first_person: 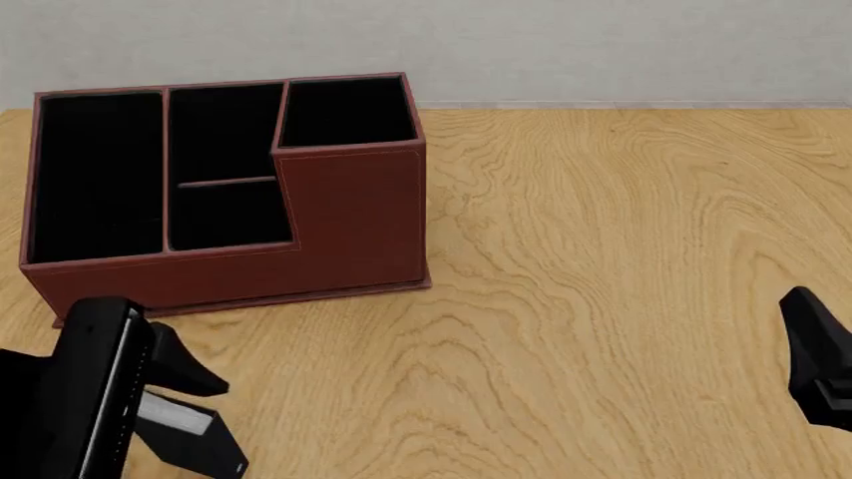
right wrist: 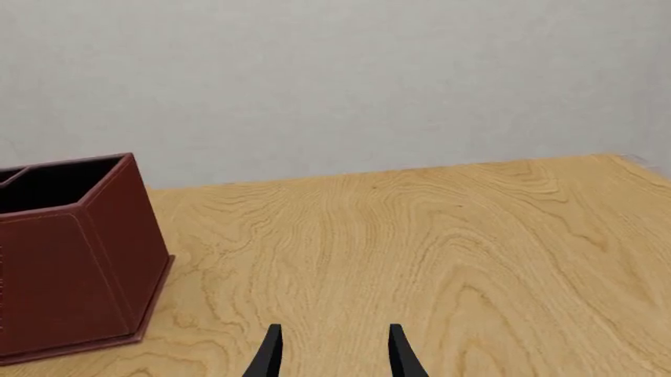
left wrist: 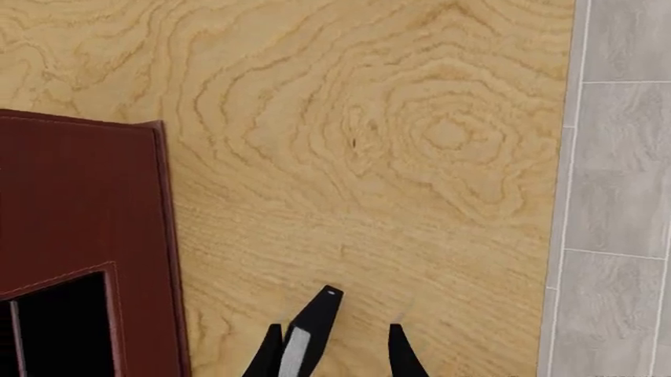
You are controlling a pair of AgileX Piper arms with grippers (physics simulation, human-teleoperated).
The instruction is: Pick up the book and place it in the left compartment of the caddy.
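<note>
Left end effector (left wrist: pixel 335 328): its two black fingers stand wide apart above the pale, wood-grained desk (first_person: pixel 600 249). The gap matches that of the other arm's fingers.
Small black-covered book with a grey page edge (left wrist: pixel 309 330): it sits between the left end effector's fingers, close against one of them, and reaches out past the fingertips. A clear strip of desk shows between the book and the other finger, so the fingers are not closed onto it. I cannot tell whether the book touches the desk.
Large reddish-brown leather-look caddy with a black interior (first_person: pixel 346 220): it stands on the desk ahead of the left end effector, near it but apart. In the left wrist view, one corner of the caddy lies off to the side of the fingers.
Long black-lined left compartment (first_person: pixel 100 175): this is the caddy section straight ahead of the left end effector. The book is outside it, back at the fingers.
Right end effector (right wrist: pixel 335 330): its fingers are spread and nothing is between them. The caddy is well apart from it, ahead and to its left.
Grey tiled floor (left wrist: pixel 624 196): it shows past the desk edge, beside the left end effector.
</note>
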